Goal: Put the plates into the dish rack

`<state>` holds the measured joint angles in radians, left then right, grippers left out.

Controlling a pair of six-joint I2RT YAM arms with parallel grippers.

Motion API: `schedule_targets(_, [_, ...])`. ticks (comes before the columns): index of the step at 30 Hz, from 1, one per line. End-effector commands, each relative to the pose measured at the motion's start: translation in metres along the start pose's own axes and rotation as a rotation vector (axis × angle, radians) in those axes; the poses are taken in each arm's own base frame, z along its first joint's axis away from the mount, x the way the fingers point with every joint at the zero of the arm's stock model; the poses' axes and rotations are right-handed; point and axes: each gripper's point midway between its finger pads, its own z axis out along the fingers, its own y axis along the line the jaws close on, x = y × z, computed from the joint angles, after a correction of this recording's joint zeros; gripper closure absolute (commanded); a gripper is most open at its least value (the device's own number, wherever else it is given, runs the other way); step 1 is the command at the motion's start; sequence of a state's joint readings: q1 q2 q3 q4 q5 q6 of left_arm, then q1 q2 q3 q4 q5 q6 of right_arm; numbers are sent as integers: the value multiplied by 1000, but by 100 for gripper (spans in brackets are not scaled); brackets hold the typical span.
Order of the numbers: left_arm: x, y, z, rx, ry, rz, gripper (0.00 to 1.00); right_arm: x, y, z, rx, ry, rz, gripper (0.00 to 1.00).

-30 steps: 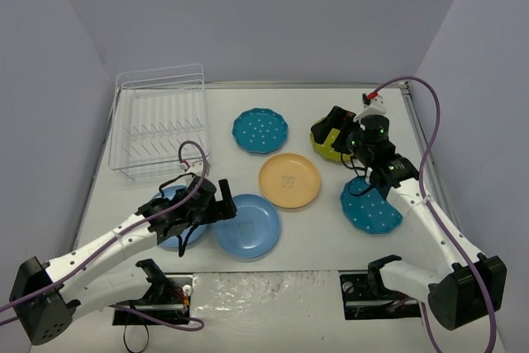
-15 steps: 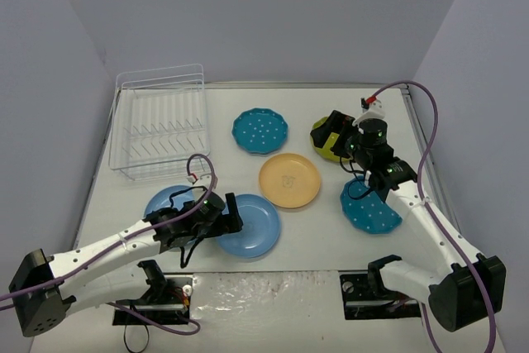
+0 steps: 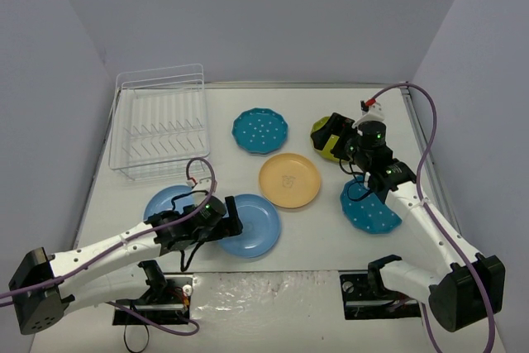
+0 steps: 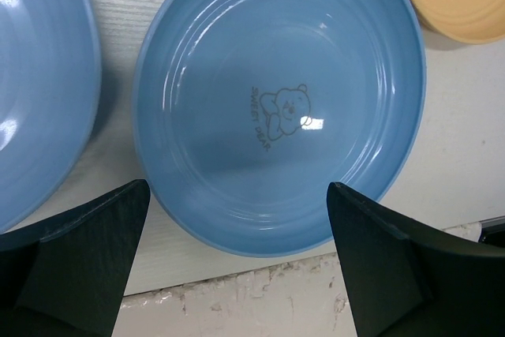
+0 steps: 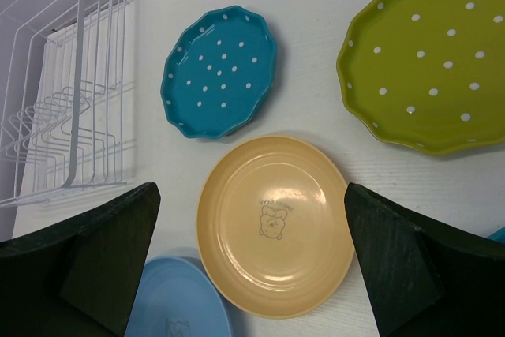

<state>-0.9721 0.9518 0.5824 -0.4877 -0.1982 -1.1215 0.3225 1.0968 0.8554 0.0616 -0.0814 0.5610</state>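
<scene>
Dish rack [image 3: 159,126] sits at the far-L corner of the bench [image 3: 322,237]: white wire, slots upright. All six plates lie flat on the bench, outside the rack. L fingers [image 3: 233,218] are spread wide and grip nothing, low over the near-L edge of a light blue plate [image 3: 252,225] at front ctr. In L wrist view that plate fills most of the frame btwn the two dark fingers, w/ a small bear print in its middle and its near rim close to the bench's front edge. 2nd light blue plate [image 3: 161,202] lies just L of it, partly under the L arm; rims are close, can't tell if touching. Orange-yellow plate [image 3: 289,180] sits mid-bench, just beyond & R of the first blue one, their rims meeting. A teal dotted plate [image 3: 260,131] w/ scalloped rim lies farther back, btwn the rack and the R fingers [image 3: 329,135]. R fingers also stand wide open & empty, raised over the lime green dotted plate [image 3: 319,142] at far R, hiding part of it from the top cam. R wrist view shows that plate at upper R, apart from the orange-yellow one. 2nd teal dotted plate [image 3: 370,211] lies on the R side, partly under the R arm.
</scene>
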Motion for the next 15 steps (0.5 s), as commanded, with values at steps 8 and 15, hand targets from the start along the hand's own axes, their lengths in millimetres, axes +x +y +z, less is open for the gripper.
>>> schedule_targets(8, [-3, 3, 1, 2, -39, -38, 9, -21, 12, -2, -36, -86, 15, 0])
schedule_targets(15, [5, 3, 9, 3, -15, -44, 8, -18, 12, -1, -33, -83, 18, 0])
